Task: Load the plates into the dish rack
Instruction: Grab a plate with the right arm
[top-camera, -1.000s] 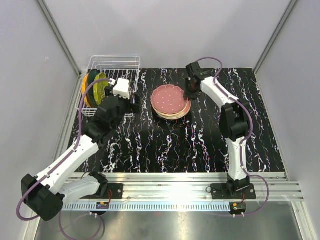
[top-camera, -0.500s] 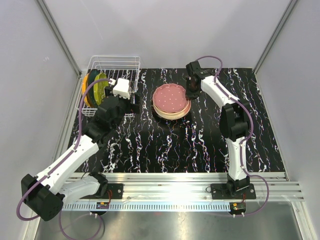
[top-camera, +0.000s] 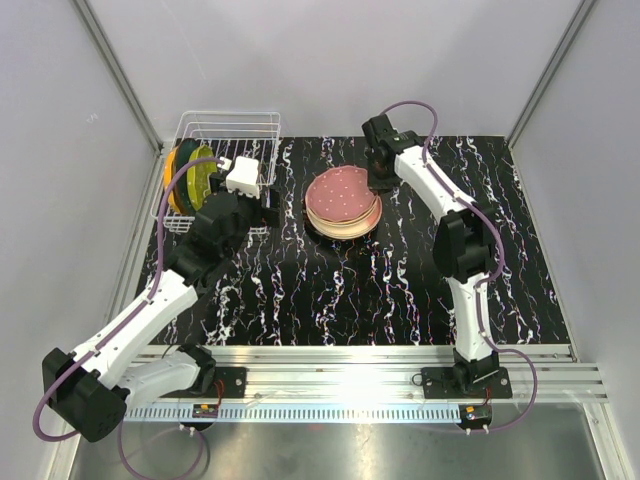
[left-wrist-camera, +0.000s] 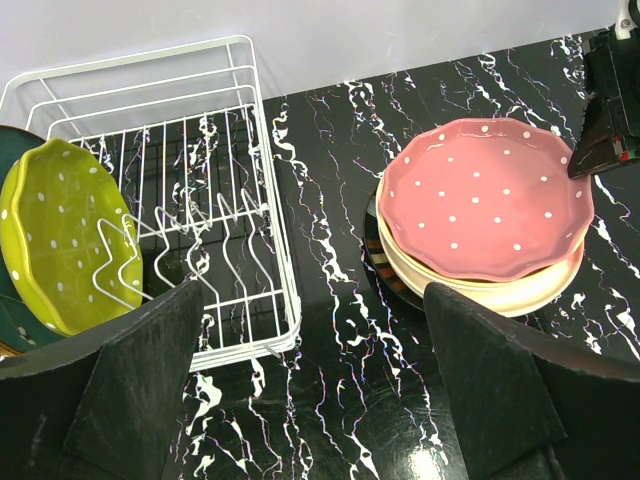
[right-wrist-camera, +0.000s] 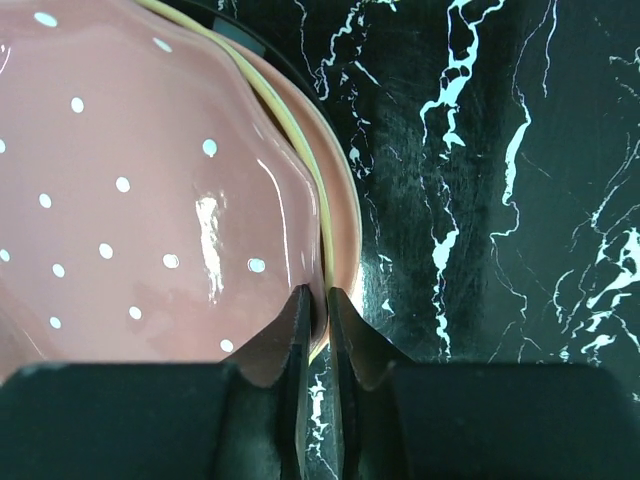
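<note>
**Pink scalloped plate with white dots (right-wrist-camera: 150, 180) gripped at the rim, bound for the rack**

The right claw (right-wrist-camera: 318, 300) is clenched on the far right rim of the pink plate, one finger above the lip and one below it. The plate sits on top of a short stack in the middle of the black marbled surface (top-camera: 330, 290), with a cream plate (left-wrist-camera: 530, 290) and a dark plate (left-wrist-camera: 385, 265) beneath it. Its gripped edge looks tipped slightly up from the cream one.

The white wire dish rack (top-camera: 228, 130) stands at the far left corner, well apart from the stack. A yellow-green dotted plate (left-wrist-camera: 65, 235) is upright in its left-hand slots, with darker plates behind it, and the prongs to the right are bare.

The left claw (left-wrist-camera: 312, 295) hangs released and spread wide just in front of the rack, holding nothing.

The step in hand appears to be picking up the top plate. The next move likely calls for lifting it off the stack without dragging the cream plate. It would then be carried left, turned on edge and lowered between free prongs. A grip this thin on a glazed rim could slip.
</note>
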